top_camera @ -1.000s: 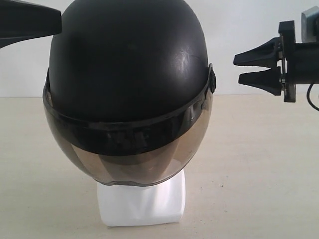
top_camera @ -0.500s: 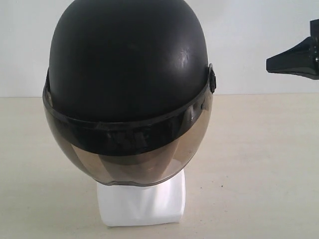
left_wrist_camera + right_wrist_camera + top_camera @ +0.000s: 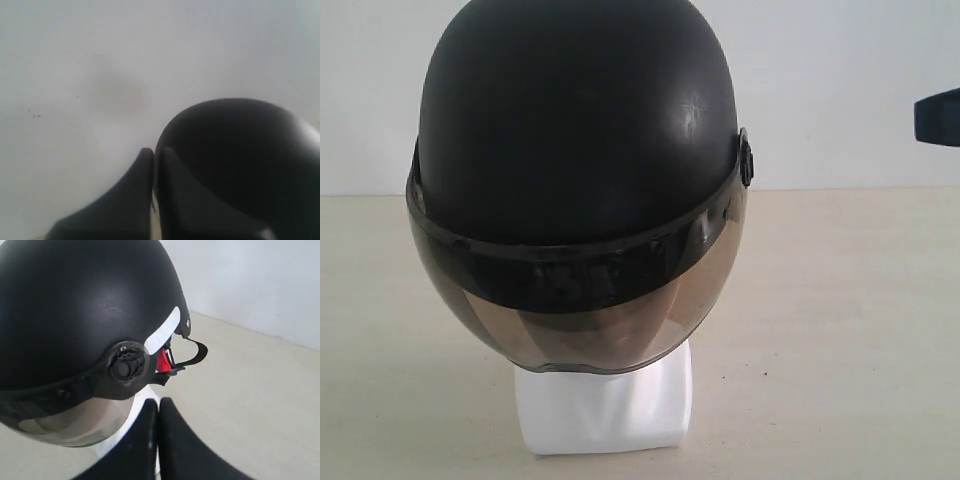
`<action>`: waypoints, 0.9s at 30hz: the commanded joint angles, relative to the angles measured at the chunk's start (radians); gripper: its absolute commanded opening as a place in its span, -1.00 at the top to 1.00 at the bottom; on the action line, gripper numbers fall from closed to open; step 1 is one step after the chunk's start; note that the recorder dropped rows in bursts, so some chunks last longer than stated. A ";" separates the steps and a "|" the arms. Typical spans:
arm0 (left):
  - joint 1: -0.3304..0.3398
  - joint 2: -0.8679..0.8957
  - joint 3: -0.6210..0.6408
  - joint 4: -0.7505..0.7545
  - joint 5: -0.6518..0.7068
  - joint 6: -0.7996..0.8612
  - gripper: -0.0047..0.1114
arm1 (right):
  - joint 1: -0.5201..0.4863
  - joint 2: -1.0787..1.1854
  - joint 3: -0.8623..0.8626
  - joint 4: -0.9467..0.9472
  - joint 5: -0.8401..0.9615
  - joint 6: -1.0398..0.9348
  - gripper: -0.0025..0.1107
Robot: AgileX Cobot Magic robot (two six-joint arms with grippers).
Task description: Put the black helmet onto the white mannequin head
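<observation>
The black helmet (image 3: 575, 120) sits on the white mannequin head, whose blocky neck base (image 3: 605, 410) shows below the smoky visor (image 3: 580, 320); the face is only a dim shape behind the tint. Only the tip of my right gripper (image 3: 940, 118) shows, at the far right edge, well away from the helmet. In the right wrist view the right gripper (image 3: 158, 402) is shut and empty, beside the helmet (image 3: 75, 305), its pivot knob (image 3: 127, 362) and the white neck (image 3: 136, 415). The left gripper (image 3: 154, 152) is shut on nothing, with the helmet's dome (image 3: 240, 150) just beyond it.
The beige table (image 3: 840, 330) spreads around the head, with a plain white wall (image 3: 840, 60) behind it. A loose chin strap with a red buckle (image 3: 162, 360) hangs from the helmet's side.
The left arm has left the exterior view at the top left. The right gripper has pulled back to the right edge and its fingers have come together. The helmet and head have not moved.
</observation>
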 commanded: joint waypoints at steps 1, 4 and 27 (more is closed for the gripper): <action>0.005 -0.100 0.146 -0.007 0.156 -0.003 0.84 | -0.008 -0.219 0.120 0.002 -0.069 -0.008 0.96; 0.005 -0.146 0.191 -0.007 0.170 -0.003 0.84 | -0.008 -0.252 0.136 -0.010 -0.029 -0.008 0.96; 0.005 -0.159 0.195 -0.007 0.177 -0.003 0.84 | 0.320 -0.577 0.246 -0.095 -0.611 0.209 0.96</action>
